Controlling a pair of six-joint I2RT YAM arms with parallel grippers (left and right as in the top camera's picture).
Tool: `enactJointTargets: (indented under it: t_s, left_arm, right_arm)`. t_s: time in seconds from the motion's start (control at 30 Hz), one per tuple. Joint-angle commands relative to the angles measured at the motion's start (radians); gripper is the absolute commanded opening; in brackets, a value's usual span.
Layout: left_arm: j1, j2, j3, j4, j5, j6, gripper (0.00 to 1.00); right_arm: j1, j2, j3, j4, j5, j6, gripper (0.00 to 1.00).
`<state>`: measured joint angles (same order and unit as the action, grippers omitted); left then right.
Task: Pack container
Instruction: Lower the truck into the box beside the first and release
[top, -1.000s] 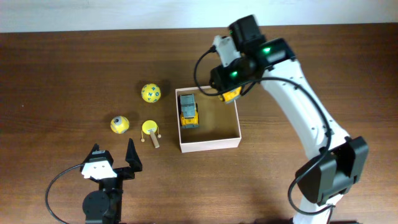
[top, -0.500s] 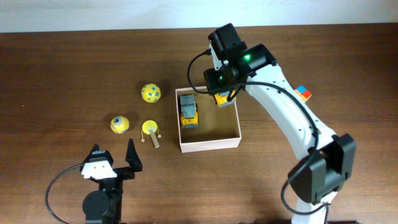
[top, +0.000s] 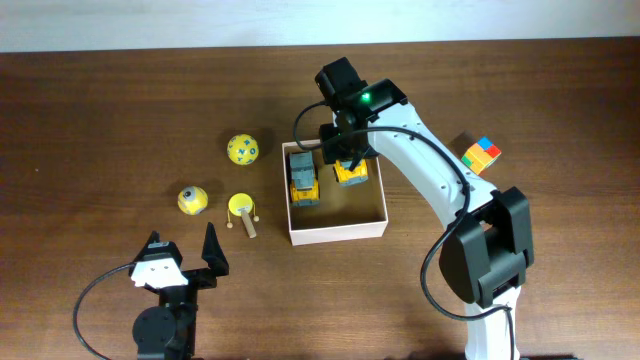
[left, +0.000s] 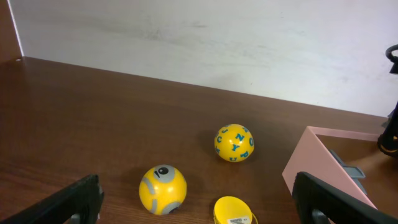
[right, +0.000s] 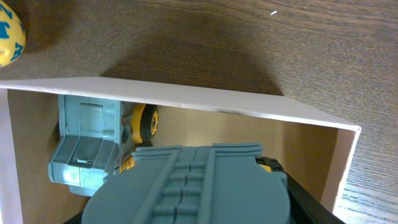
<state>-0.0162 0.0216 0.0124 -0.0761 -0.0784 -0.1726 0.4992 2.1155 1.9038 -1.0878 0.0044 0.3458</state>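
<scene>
- The right fingers (right: 306, 204) are clamping a yellow toy truck with a grey back (top: 350, 173), and are holding it over the far half of the container (top: 338, 232).
- Directly below the fingers the tan floor is lying bare. Another yellow and grey truck (top: 303, 178) is already lying along the container's left wall, just beside the held one.
- The held truck seems to be pointing the same way as the packed one, far-to-near, so I'm judging it needs only to go straight down and be let go. The risk I'm seeing is a nudge against its neighbour or the far wall.
- The left fingers (top: 212, 250) are standing wide apart and empty at the near edge of the surface, well away from the container.
- That arm is sitting nearer the lettered ball (top: 242, 149), the eyed ball (top: 193, 200) and the small yellow rattle (top: 241, 208), all waiting left of the container.
- A coloured cube (top: 481, 153) is lying out on the right, nearer the right arm.
</scene>
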Motion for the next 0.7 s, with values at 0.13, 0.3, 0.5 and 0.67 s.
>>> enactJointTargets:
  t_s: [0.13, 0.3, 0.5, 0.67]
  left_arm:
    - [0.006, -0.004, -0.003, -0.003, 0.011, 0.016, 0.99]
    - [0.006, -0.004, -0.003, -0.003, 0.011, 0.016, 0.99]
    - [0.006, -0.004, -0.003, -0.003, 0.011, 0.016, 0.99]
    - [0.006, -0.004, -0.003, -0.003, 0.011, 0.016, 0.99]
  right_arm:
    - [0.006, 0.022, 0.017, 0.012, 0.061, 0.057, 0.51]
    - [0.006, 0.031, 0.016, 0.014, 0.061, 0.057, 0.51]
    - [0.006, 0.058, 0.011, 0.014, 0.061, 0.064, 0.50]
    - [0.006, 0.080, 0.008, 0.010, 0.061, 0.064, 0.50]
